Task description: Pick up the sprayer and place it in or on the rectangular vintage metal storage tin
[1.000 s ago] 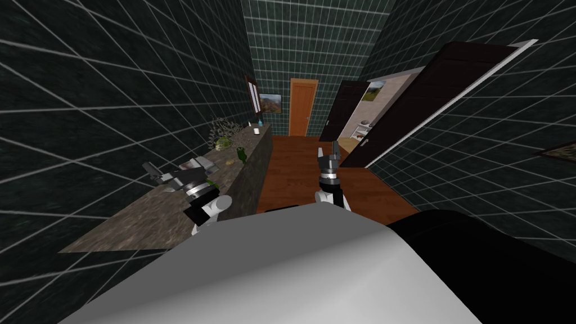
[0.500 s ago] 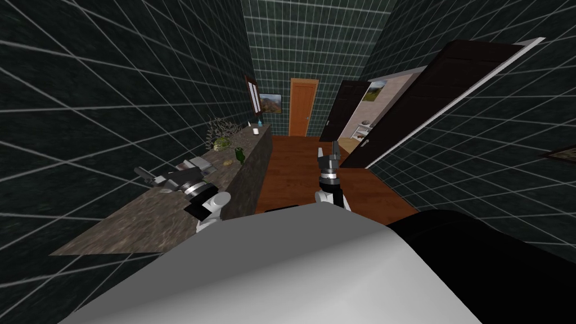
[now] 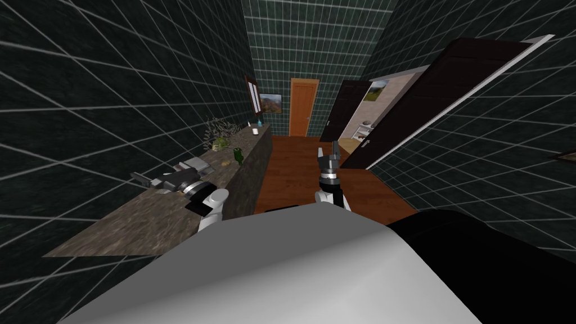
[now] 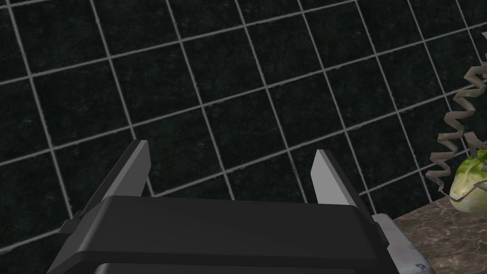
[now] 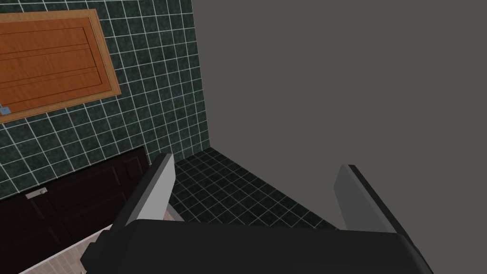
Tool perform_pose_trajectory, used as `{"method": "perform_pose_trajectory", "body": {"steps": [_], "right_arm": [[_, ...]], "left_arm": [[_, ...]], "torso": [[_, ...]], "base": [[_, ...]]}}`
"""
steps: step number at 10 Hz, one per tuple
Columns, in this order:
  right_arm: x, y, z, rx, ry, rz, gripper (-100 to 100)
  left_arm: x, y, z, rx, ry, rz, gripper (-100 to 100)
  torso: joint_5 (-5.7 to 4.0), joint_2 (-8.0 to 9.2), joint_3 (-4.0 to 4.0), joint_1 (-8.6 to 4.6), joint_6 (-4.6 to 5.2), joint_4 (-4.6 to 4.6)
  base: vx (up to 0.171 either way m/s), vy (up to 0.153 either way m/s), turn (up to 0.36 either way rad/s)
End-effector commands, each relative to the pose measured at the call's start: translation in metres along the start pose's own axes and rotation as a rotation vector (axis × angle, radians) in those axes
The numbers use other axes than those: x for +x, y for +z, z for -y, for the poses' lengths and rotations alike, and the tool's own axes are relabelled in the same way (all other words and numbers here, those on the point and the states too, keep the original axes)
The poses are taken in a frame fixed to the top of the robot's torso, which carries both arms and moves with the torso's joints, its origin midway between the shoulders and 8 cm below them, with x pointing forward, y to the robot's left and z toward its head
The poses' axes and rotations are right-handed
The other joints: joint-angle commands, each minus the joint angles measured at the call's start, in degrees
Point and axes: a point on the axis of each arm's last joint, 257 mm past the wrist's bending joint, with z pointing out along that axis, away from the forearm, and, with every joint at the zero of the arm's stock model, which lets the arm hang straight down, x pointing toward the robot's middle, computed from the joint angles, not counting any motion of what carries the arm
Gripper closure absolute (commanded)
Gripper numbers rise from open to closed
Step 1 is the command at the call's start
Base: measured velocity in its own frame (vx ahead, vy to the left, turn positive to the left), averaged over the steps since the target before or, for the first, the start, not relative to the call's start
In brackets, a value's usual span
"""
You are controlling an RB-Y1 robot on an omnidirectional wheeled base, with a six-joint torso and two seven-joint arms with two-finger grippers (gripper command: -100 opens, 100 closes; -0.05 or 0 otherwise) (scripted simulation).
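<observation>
While both stand released, the left pincer (image 3: 136, 178) hovers over the stone surface (image 3: 129, 225) at left middle, facing the tiled wall (image 4: 228, 85), and the right pincer (image 3: 328, 151) points up at centre. Just beyond the left pincer lies a grey tin (image 3: 198, 163). Farther on, the green sprayer (image 3: 238, 153) stands at the surface's front edge.

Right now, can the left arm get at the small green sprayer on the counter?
Probably, after turning: the left arm hangs over the counter, jaws open but facing the tiled wall. The sprayer stands farther along at the front edge, past the grey tin.
</observation>
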Motion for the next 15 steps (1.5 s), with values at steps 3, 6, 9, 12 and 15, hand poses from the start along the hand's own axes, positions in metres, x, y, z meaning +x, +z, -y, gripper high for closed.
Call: {"method": "perform_pose_trajectory", "body": {"steps": [3, 6, 9, 12, 15], "right_arm": [[0.0, 0.0, 0.0, 0.0, 0.0, 0.0, 0], [0.0, 0.0, 0.0, 0.0, 0.0, 0.0, 0], [0.0, 0.0, 0.0, 0.0, 0.0, 0.0, 0], [0.0, 0.0, 0.0, 0.0, 0.0, 0.0, 0], [0.0, 0.0, 0.0, 0.0, 0.0, 0.0, 0]], "left_arm": [[-0.031, 0.009, -0.006, 0.04, -0.059, 0.111, -100], [-0.05, 0.01, -0.011, 0.053, -0.1, 0.183, -100], [-0.073, 0.013, -0.022, 0.076, -0.137, 0.279, -100], [-0.09, 0.012, -0.03, 0.083, -0.175, 0.353, -100], [-0.111, 0.009, -0.045, 0.094, -0.209, 0.451, -100]], "torso": [[0.0, 0.0, 0.0, 0.0, 0.0, 0.0], [0.01, -0.02, -0.01, 0.05, 0.0, 0.0], [0.01, 0.01, 0.01, 0.04, 0.0, 0.0], [0.01, 0.01, 0.0, 0.03, 0.0, 0.0], [0.01, 0.03, 0.01, 0.08, 0.0, 0.0]], "base": [[0.022, -0.045, 0.024], [0.02, -0.028, 0.024], [0.016, -0.033, 0.035], [0.015, -0.029, 0.03], [0.013, -0.021, 0.045]]}}
